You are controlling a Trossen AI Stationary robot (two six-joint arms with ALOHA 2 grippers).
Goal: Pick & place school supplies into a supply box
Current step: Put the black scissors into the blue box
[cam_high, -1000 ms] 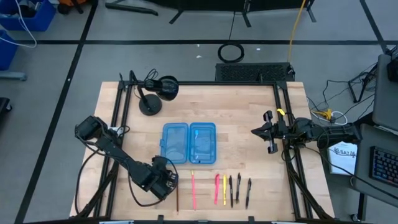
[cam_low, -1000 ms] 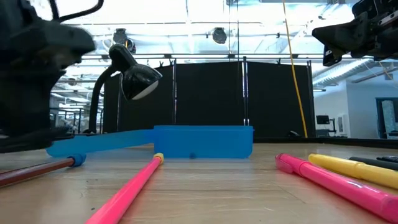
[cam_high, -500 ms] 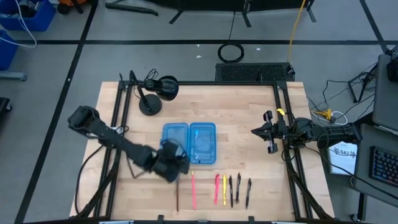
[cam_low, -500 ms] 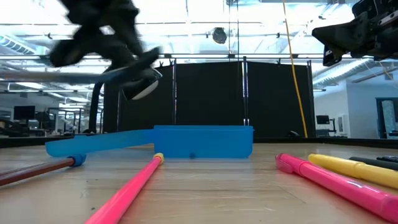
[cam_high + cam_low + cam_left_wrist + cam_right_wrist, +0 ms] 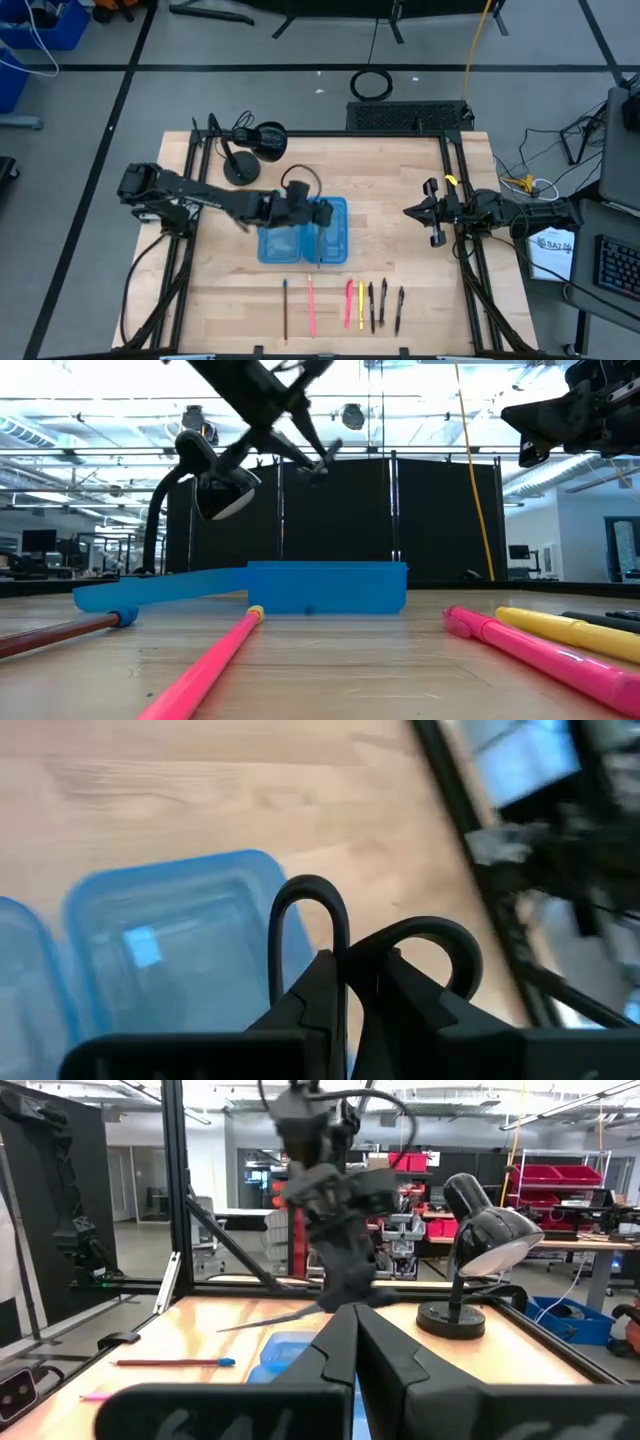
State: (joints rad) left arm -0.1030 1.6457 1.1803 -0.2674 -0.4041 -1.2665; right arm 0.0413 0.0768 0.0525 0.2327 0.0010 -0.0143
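My left gripper [image 5: 312, 213] hangs over the open blue supply box [image 5: 280, 238], shut on the small scissors [image 5: 320, 245]. Their black handle loops [image 5: 308, 915] show past the fingers, and the silver blades [image 5: 270, 1320] point toward the table's near edge. The other school supplies lie flat in a row near the front edge: a brown pencil [image 5: 285, 308], a pink pen [image 5: 310, 308], a pink marker [image 5: 348, 303], a yellow one [image 5: 360, 305] and black pens [image 5: 383, 305]. My right gripper [image 5: 432, 212] waits shut at the table's right side. My left gripper pinches the scissors between its two fingers just beside the base of the handle loops [image 5: 335, 965]. The fingers slant down from the table's left and lie across the scissors. The scissors are lifted clear above the box, blades sticking out toward the near edge.
A black desk lamp [image 5: 250, 150] stands on its round base at the far left, behind the box. The box [image 5: 325, 588] lies open with both halves flat on the wood. Black frame rails run along the table's left and right sides.
My left gripper has risen from the table near the brown pencil at the front left. It has swung toward the far right until it is over the box, and has turned as it went. The scissors now hang clear above the box.
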